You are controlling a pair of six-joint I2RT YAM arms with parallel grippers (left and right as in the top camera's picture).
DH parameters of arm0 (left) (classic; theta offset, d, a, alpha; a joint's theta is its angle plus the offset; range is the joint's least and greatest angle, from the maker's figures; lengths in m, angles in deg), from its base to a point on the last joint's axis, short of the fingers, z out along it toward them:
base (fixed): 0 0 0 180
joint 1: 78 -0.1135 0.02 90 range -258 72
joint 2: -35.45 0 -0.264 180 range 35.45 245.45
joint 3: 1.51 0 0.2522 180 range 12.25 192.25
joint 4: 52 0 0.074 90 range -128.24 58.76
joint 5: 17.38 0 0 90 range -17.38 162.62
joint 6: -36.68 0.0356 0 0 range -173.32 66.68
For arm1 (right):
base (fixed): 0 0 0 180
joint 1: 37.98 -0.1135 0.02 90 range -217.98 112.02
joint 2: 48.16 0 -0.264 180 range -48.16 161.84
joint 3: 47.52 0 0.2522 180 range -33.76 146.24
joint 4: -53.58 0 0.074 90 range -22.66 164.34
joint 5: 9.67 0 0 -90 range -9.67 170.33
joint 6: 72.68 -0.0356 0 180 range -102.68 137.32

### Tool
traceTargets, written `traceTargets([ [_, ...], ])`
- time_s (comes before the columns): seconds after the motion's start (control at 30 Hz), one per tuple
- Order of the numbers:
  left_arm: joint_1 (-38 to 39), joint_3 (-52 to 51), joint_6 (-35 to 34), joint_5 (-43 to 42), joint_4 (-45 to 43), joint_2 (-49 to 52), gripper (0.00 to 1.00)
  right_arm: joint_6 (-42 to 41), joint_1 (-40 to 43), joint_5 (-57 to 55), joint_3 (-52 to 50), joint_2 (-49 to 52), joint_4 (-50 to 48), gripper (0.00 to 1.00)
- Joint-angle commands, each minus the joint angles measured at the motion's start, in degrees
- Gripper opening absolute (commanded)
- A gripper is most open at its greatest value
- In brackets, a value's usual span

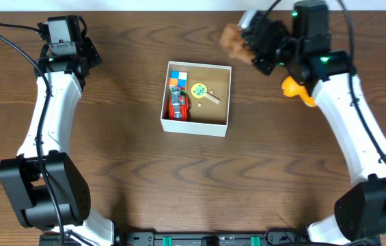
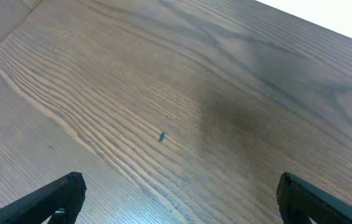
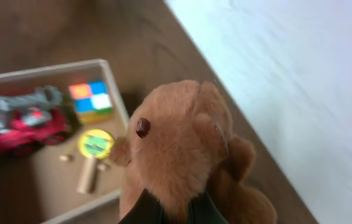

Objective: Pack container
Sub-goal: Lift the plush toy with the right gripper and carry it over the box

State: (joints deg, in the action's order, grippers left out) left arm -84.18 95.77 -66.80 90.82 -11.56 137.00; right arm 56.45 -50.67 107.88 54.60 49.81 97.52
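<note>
The container (image 1: 220, 127), a low white box with a tan inside, sits at the table's middle and holds a red toy car (image 1: 177, 107), a colourful cube (image 1: 177, 80) and a yellow-headed wooden toy (image 1: 203, 91). Right of the middle, above the table, my right gripper (image 1: 249, 42) is shut on a brown plush bear (image 1: 233, 41). In the right wrist view the plush bear (image 3: 176, 149) fills the lower middle of the frame, pinched between the dark fingers (image 3: 144, 211), with the container (image 3: 116, 96) below to the left. My left gripper (image 2: 179, 202) stands open over bare wood at the far left.
A yellow rubber duck (image 1: 295, 89) lies on the table under the right arm. The pale floor (image 3: 300, 93) shows past the table's far edge in the right wrist view. The left arm (image 1: 52, 96) stretches along the left side.
</note>
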Motion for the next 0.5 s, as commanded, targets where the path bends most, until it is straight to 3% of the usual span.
traceTargets([
  [0.0,-0.2,0.7,0.3,0.5,0.1,-0.5,0.98,-0.2,-2.2,1.8,0.7,4.2,1.5,0.01],
  [0.47,-0.2,0.7,0.3,0.5,0.1,-0.5,0.98,4.3,-5.6,-3.1,0.9,9.2,1.4,0.01],
])
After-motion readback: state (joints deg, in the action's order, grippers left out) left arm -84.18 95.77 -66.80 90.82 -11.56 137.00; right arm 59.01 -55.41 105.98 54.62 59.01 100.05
